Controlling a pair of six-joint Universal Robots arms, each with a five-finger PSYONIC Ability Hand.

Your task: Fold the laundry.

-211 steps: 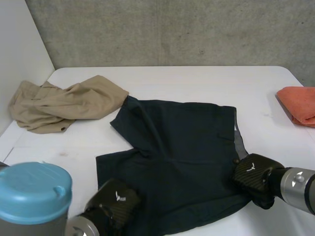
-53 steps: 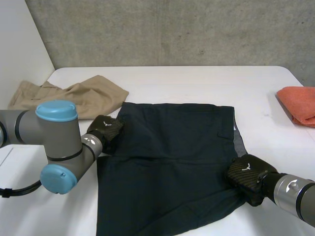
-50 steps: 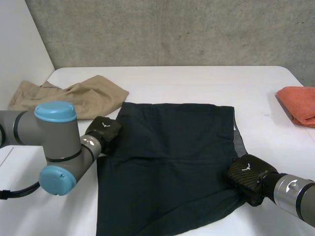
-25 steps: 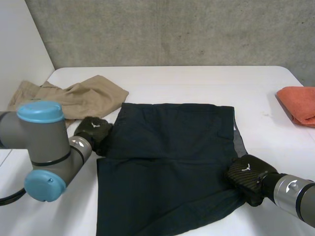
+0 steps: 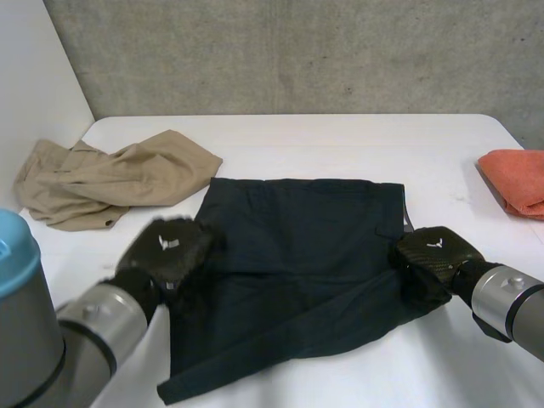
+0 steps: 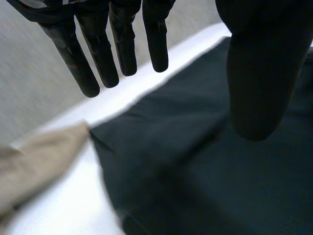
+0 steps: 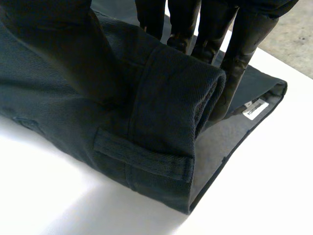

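Aloft, left hand (image 5: 167,249) hangs straight-fingered; right hand (image 5: 433,257) pinches the shorts (image 5: 297,242).

Three pieces of laundry are counted on the one white table (image 5: 340,140) — each of a different colour. One pair of dark shorts (image 5: 306,255) is seen in the middle, one tan garment (image 5: 110,178) at the far left, and one orange cloth (image 5: 514,178) at the right edge.

Two black hands are counted: one left hand (image 5: 166,251) at the near left and one right hand (image 5: 433,259) at the near right. Two grey arms are counted with them, and one light-blue cap (image 5: 13,251) is seen at the near left.

On the shorts, in the right wrist view, one white label (image 7: 255,108) and one belt loop (image 7: 142,156) can be made out.

One concrete wall (image 5: 297,51) is counted — at the far side.
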